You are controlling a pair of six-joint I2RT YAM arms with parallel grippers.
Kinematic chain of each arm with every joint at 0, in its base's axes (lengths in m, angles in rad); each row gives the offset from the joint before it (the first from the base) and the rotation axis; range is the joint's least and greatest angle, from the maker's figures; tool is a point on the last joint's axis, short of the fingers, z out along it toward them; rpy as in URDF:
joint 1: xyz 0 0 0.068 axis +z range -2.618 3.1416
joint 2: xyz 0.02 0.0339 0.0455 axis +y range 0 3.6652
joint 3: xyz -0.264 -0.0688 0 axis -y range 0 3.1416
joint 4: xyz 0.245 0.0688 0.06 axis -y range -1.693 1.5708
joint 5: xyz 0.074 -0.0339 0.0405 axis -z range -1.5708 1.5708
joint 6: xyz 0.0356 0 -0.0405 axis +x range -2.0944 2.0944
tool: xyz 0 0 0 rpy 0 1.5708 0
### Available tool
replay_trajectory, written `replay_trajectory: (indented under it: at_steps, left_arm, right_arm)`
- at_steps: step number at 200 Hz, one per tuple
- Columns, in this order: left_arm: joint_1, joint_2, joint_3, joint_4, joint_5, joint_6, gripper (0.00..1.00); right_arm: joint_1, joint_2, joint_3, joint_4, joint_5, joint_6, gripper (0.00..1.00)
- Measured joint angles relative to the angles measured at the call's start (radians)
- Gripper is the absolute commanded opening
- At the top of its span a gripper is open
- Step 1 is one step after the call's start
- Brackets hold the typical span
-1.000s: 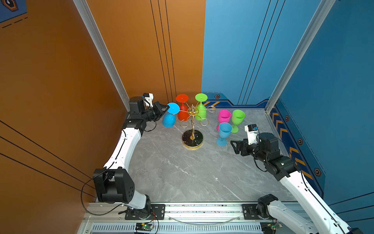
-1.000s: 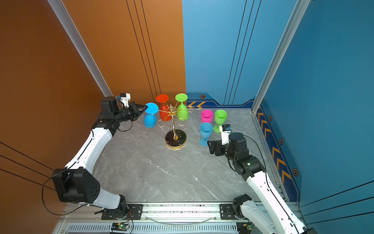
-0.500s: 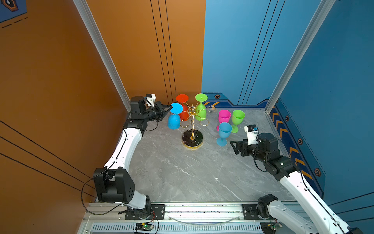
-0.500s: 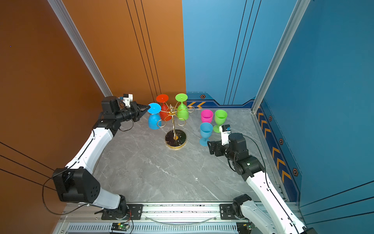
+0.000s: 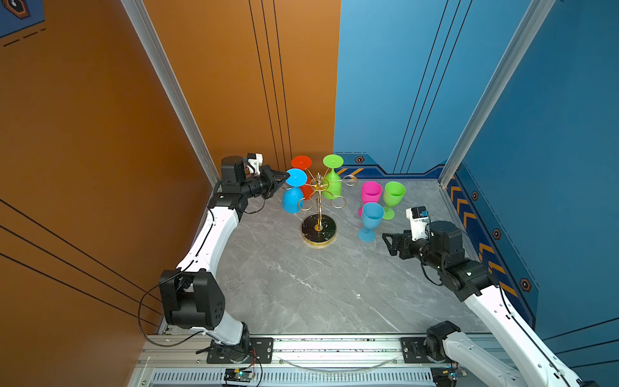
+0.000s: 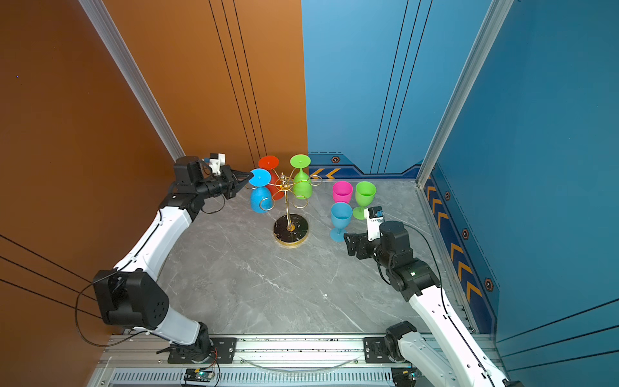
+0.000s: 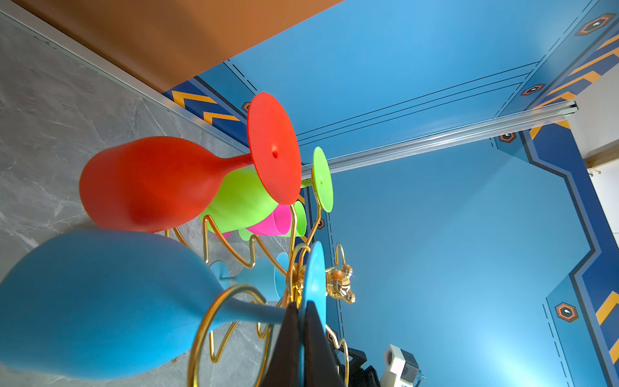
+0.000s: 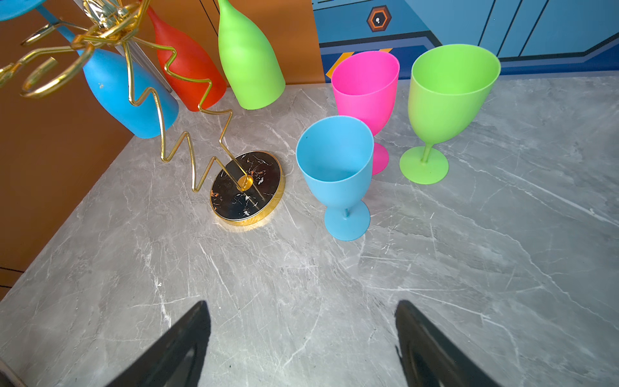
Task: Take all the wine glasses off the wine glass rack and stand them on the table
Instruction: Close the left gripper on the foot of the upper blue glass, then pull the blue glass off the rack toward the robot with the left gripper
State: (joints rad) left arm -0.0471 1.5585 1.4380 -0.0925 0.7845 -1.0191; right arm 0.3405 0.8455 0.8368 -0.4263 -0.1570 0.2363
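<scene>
Blue, matte wine glass (image 5: pixel 290 201) hangs upside down (stem through a gold loop) on the wine glass rack (image 5: pixel 318 229); left gripper (image 5: pixel 285 175) pinches its round foot, right gripper (image 8: pixel 301 306) is open.

Right gripper (image 8: pixel 301 306), spread wide, faces an upright blue glass (image 8: pixel 335 160) beside the wine glass rack (image 8: pixel 248 187).
</scene>
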Motion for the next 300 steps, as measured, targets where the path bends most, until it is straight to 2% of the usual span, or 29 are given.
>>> replay_trajectory:
  at_steps: [134,233,260,300]
  left_arm:
    - [0.013,0.045,0.004,0.069,-0.011,-0.044,0.0]
    - [0.101,0.023,-0.007,0.079,-0.077,-0.043,0.0]
    - [0.126,-0.028,-0.019,0.044,-0.109,-0.007,0.0]
    - [0.146,-0.148,-0.024,-0.067,-0.193,0.109,0.0]
  right_arm:
    - [0.0,-0.011,-0.001,0.0,0.0,0.0,0.88]
    - [0.0,-0.011,-0.001,0.0,-0.001,0.0,0.88]
    - [0.0,-0.011,-0.001,0.0,-0.005,0.0,0.88]
    - [0.0,-0.008,-0.001,0.0,-0.025,0.0,0.88]
